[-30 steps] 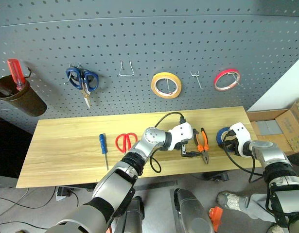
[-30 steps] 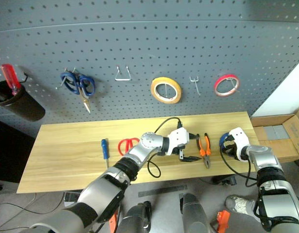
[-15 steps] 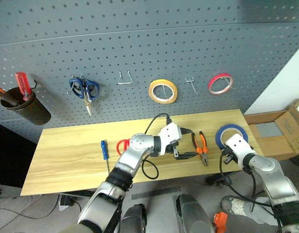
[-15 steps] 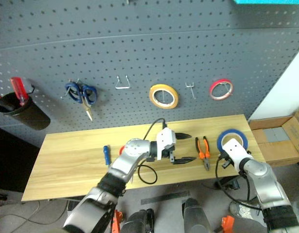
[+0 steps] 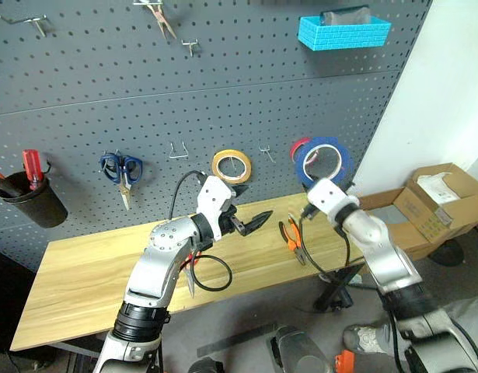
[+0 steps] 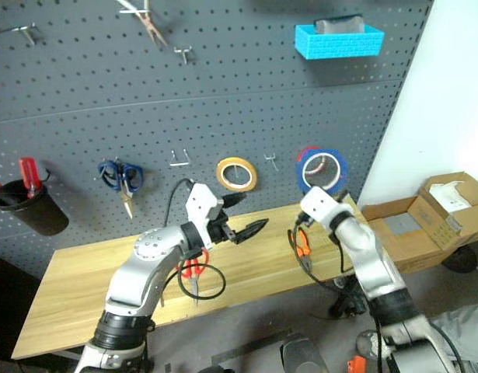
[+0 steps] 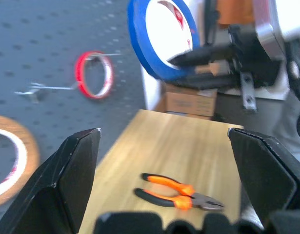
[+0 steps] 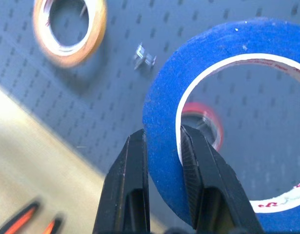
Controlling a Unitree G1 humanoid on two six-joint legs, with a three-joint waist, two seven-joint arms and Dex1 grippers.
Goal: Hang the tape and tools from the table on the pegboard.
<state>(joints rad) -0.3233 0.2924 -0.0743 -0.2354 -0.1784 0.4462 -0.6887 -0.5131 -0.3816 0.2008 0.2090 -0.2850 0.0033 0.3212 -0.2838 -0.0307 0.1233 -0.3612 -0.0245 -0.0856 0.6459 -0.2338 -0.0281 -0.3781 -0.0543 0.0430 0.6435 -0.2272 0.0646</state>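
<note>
My right gripper [image 5: 320,180] is shut on the blue tape [image 5: 322,159], holding the ring upright in front of the pegboard [image 5: 223,85], over the red-pink ring [image 5: 299,146]. The right wrist view has the blue tape [image 8: 208,53] pinched between both fingers [image 8: 137,161]. My left gripper [image 6: 252,211] is open and empty, raised above the table [image 5: 83,287] and pointing toward the right arm. The orange-and-black pliers [image 5: 291,233] lie on the table between the two arms. The red scissors [image 6: 193,268] peek out from under my left forearm.
On the pegboard hang a yellow tape roll [image 5: 232,165], blue scissors [image 5: 120,169], a black cup [image 5: 29,200] with screwdrivers, and bare hooks [image 5: 178,149] [image 5: 267,153]. A blue basket [image 5: 343,31] sits high up. Cardboard boxes [image 5: 441,198] stand right of the table.
The camera has tilted up. My right gripper lifted the blue tape off the table to the pegboard. My left gripper rose and drew away from the pliers, still open.
</note>
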